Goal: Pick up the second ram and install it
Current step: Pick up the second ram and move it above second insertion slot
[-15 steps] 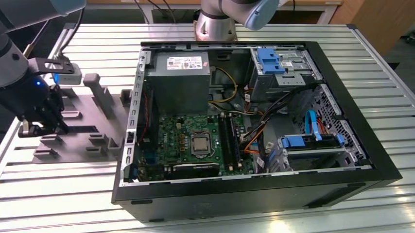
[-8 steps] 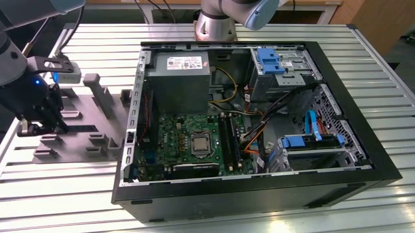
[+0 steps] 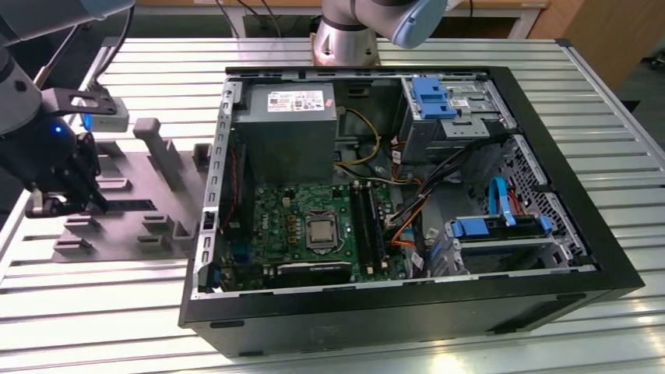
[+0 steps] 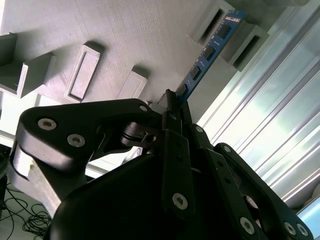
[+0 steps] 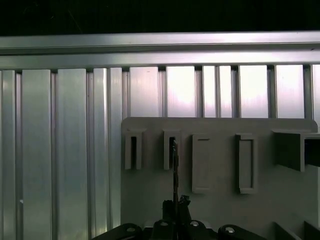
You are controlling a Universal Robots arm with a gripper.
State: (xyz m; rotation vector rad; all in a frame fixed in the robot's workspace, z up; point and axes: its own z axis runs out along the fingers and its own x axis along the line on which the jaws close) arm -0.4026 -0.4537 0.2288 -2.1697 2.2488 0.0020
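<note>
Gripper (image 4: 171, 106) tight on second ram (image 4: 207, 52)

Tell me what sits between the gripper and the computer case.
In the exterior view, the grey holder block fills the stretch between the gripper and the computer case; the second ram, gripped at one end, is held above its slots.

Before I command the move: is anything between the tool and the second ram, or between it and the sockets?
Nothing between them: the tool grips the second ram at one end, above the grey holder. The case's side wall stands between the holder and the motherboard sockets.
</note>
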